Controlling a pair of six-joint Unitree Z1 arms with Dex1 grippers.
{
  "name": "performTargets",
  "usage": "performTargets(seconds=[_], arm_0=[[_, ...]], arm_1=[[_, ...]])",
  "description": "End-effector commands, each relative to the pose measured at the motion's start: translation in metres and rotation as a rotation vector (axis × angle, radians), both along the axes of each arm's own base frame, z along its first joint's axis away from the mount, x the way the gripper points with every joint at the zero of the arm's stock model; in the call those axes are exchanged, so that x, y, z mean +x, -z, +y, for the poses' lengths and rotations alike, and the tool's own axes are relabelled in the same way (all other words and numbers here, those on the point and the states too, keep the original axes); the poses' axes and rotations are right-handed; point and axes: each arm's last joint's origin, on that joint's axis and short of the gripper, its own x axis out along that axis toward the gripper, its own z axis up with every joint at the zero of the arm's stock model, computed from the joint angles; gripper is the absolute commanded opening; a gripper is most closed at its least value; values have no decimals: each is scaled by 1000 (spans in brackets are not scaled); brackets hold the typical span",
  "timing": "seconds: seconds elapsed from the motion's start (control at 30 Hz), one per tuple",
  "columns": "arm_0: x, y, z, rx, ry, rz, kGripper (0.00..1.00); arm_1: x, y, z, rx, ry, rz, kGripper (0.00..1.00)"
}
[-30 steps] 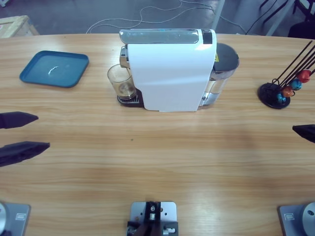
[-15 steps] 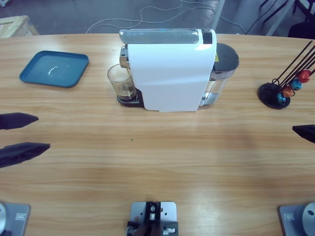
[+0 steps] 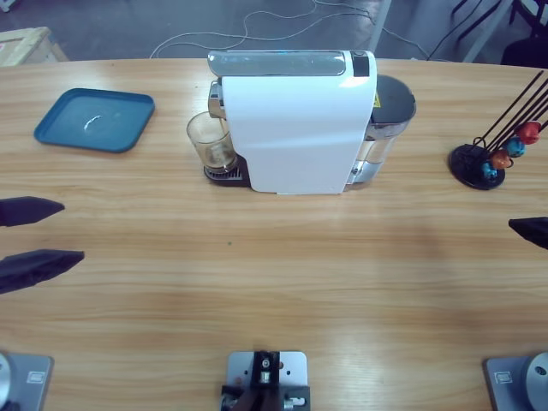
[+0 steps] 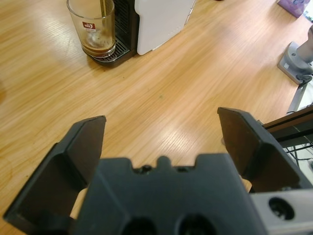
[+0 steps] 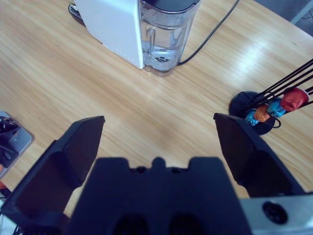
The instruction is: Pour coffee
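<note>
One glass [image 3: 211,141] of coffee [image 4: 98,49] sits under one white coffee machine [image 3: 295,124]; left gripper [image 3: 32,233] and right gripper [image 5: 161,142] hover with jaws spread wide, empty.

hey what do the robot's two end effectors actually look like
Both match: the left end effector and right end effector each have a matte black moulded body with two broad, wedge-shaped black jaws. A silver-grey bracket with a round hole sits beside each. No cables or markings show.

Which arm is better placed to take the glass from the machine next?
Probably the left. The left gripper is open, empty and on the side of the glass, which its wrist view faces. The right gripper, also open, faces the water tank.
</note>
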Motion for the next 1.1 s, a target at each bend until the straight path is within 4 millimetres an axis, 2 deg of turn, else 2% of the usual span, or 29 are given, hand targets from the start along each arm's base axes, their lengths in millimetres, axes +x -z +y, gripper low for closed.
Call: performTargets(seconds=[0.03, 0.5, 0.7, 1.1], arm_0=[[-5, 10, 3, 4, 2, 13, 1000], [-5, 10, 3, 7, 0, 9, 1000], [-11, 8, 11, 4, -40, -49, 1000], [-11, 6, 14, 18, -89, -84, 1000]], arm_1=[[0, 6, -1, -6, -7, 8, 1000], [-1, 6, -1, -6, -6, 6, 1000], [-1, 6, -1, -6, -6, 7, 1000], [0, 6, -1, -8, -6, 8, 1000]])
